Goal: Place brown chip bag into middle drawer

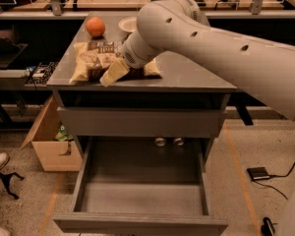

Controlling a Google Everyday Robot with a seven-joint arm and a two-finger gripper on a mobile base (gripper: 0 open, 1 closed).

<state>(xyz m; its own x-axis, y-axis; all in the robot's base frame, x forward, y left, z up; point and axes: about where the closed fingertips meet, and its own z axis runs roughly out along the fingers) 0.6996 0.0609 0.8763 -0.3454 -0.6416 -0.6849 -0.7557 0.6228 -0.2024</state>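
Camera view: the frame is dominated by the white arm, extended from the right across the grey table. Below the table top, the middle drawer is seen pulled out, with two round silver objects at its back. One level higher, a drawer front is shut. The brown chip bag is found lying flat on the table top, left of centre, not yet lifted. The tool is set low at the bag's near right part, apparently touching it; whether it is closed on the bag cannot be told. An orange and a small bowl are noted behind the bag. Judged done: drawer open, tool at bag. Left: grip, lift, carry down, release into drawer.
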